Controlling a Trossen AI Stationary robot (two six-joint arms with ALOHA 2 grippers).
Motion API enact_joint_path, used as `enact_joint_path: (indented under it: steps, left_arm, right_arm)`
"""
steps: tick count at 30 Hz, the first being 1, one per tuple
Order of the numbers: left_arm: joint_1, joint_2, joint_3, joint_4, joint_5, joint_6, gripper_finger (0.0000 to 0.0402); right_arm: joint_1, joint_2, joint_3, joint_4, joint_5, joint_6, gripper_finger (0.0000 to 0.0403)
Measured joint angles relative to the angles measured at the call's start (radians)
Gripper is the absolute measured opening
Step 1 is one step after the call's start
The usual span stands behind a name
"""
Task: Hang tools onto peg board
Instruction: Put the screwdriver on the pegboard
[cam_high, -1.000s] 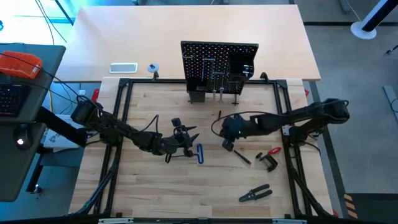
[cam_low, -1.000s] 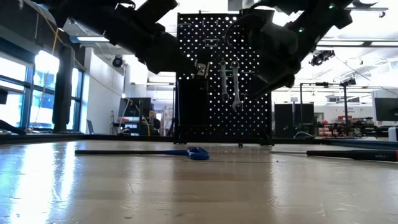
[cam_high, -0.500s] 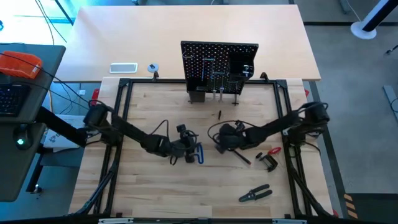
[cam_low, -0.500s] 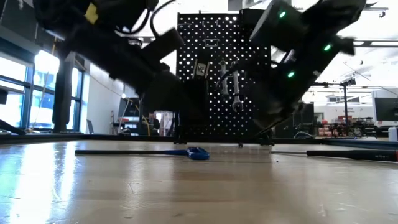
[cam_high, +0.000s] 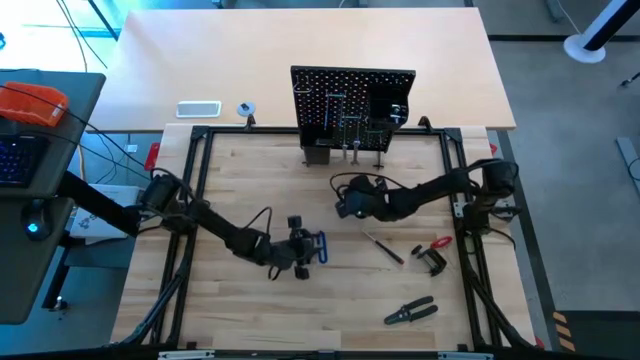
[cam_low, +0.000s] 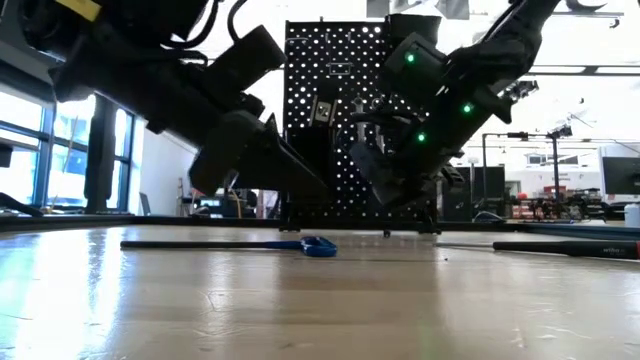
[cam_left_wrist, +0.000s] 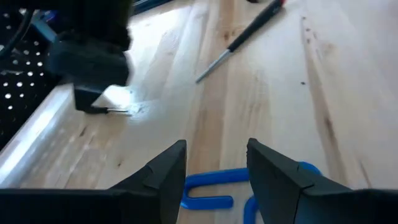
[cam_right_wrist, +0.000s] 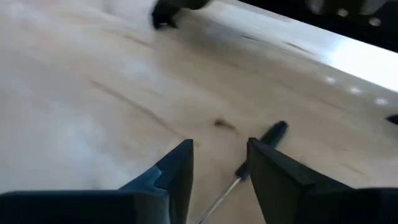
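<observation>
The blue-handled bent key (cam_high: 319, 245) lies flat on the table, also in the low view (cam_low: 316, 246). My left gripper (cam_high: 308, 250) is open and low over it; its fingers (cam_left_wrist: 214, 149) are above the key's blue loop (cam_left_wrist: 211, 186) without touching. My right gripper (cam_high: 345, 204) is open just above the table in front of the peg board (cam_high: 352, 100). A thin black-handled screwdriver (cam_right_wrist: 273, 132) lies with its shaft running between the right fingers (cam_right_wrist: 221, 146), untouched. The peg board stands upright at the table's far side.
A second screwdriver (cam_high: 384, 248), the red-and-black clamp (cam_high: 432, 255) and black-handled pliers (cam_high: 410, 312) lie on the table's right half. A white tray (cam_high: 198, 109) and a tape roll (cam_high: 245, 109) sit behind the frame at the far left.
Both grippers have come down close to the table. My left gripper has moved toward the near edge, onto the blue key. My right gripper has tipped downward, rolled and gone left and toward the peg board, over the small screwdriver. No tool has moved.
</observation>
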Motion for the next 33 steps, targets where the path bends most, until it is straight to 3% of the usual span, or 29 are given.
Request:
enact_joint_path:
  steps: [5,10,14,19,29,33]
  left_arm:
    - [-0.011,0.000,0.000,-0.002,0.001,0.008,0.0158]
    - [-0.021,0.000,0.000,-0.001,0.002,0.026,0.0158]
    - [-0.033,0.000,0.000,-0.006,0.002,0.026,0.0158]
    - [-0.041,0.000,0.000,-0.001,0.002,0.026,0.0158]
    - [-0.042,0.000,0.000,-0.003,0.002,-0.002,0.0158]
    - [-0.044,0.000,0.000,-0.002,-0.006,-0.002,0.0158]
  right_arm:
    - [-0.041,0.049,0.000,-0.028,-0.046,0.067,0.0175]
    - [-0.037,0.141,0.003,0.081,-0.026,0.078,0.0176]
    - [-0.006,0.163,0.004,0.066,-0.008,0.079,0.0134]
    - [0.046,0.160,0.006,0.014,-0.027,0.023,0.0022]
    - [0.181,0.097,0.000,-0.047,-0.081,-0.012,0.0008]
    - [0.247,0.021,-0.004,-0.096,-0.179,-0.018,0.0006]
